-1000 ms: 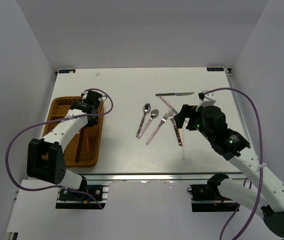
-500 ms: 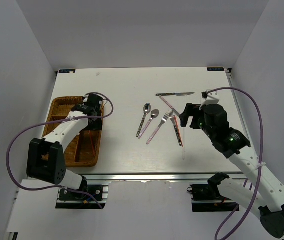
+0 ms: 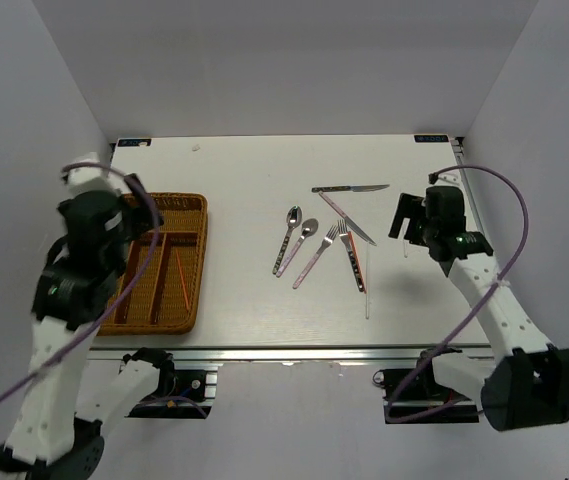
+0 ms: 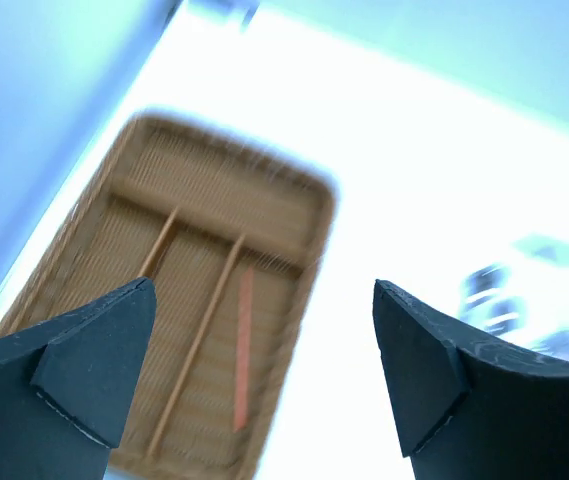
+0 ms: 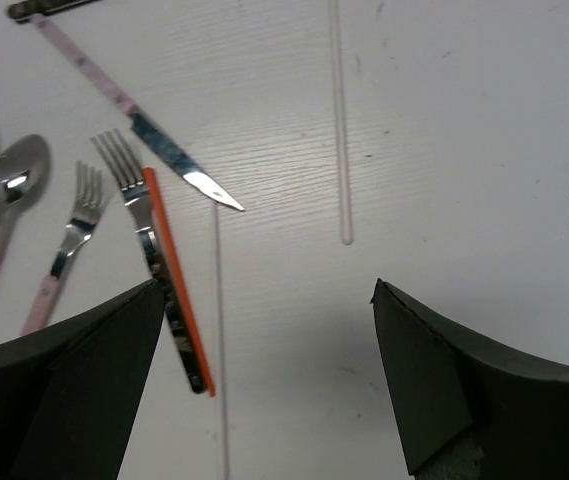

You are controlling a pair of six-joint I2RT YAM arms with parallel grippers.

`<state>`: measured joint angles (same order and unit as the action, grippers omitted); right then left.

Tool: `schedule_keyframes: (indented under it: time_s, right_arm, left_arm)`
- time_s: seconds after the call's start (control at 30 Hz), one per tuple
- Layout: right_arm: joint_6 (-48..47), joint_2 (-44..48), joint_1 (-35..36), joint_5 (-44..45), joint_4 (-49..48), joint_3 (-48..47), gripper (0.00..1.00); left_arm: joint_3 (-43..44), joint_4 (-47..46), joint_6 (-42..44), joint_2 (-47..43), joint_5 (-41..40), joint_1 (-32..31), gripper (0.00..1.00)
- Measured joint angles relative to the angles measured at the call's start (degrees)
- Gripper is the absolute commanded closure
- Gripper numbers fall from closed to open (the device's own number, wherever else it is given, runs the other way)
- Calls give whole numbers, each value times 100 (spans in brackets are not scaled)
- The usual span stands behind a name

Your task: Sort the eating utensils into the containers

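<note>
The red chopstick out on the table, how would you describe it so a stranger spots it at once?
On the white table, look at the cutlery cluster right of the wicker tray. The red chopstick lies close alongside the dark-handled fork. It is the only thin orange-red stick there: nearby chopsticks are white, and the other red one sits inside the tray.

Robot lab test cell, not a home or kitchen. A white desk [image 3: 254, 170] is boxed in by plain white walls [image 3: 264, 60] on three sides. An aluminium rail [image 3: 294, 352] runs along the near edge, with the left arm [image 3: 69, 285] and right arm [image 3: 484, 290] bolted there. Loose purple cables [image 3: 484, 169] loop off both arms. Cutlery [image 3: 309, 228] and a wicker tray [image 3: 179, 197] sit on the bare desk top. The wrist views show the same flat white surface under even light.
</note>
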<state>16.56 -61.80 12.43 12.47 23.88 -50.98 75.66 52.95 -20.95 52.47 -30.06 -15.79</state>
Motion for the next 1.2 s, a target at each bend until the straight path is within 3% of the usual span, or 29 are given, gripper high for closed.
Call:
schedule_keyframes:
  time_s: [0.23,0.47,0.57,0.6,0.67,0.9,1.07,1.2]
  right_arm:
    - [-385,-1558,-868,-599,-442,-149,18]
    - [-549,-3764,-944,-625,-459,-1154,26]
    - [-590,-4229,-977,-625,-450,-1438,35]
    - [-654,-4398,-997,-629,-428,-1543,43]
    - [-682,-4524,-1019,-649,-385,-1711,52]
    - [-680,-4695,-1084,-605,-389,-1869,100]
    - [-601,-4557,-1113,-763,-466,-1725,100]
    - [-264,-3547,-938,-1300,-439,-966,100]
  left_arm:
    - [1261,-111,98,-1537,870,-9,2]
    - [1764,-107,98,-1917,1495,-127,2]
    - [1576,-57,111,-1917,1528,-203,2]
    - [1491,-24,120,-1917,1530,-216,2]
    - [1338,24,142,-1917,1537,-234,2]
    - [1163,103,157,-1912,1727,-238,2]
    - [881,-24,142,-1915,2140,-238,2]
    - [-37,-721,-52,-1923,3115,-238,2]
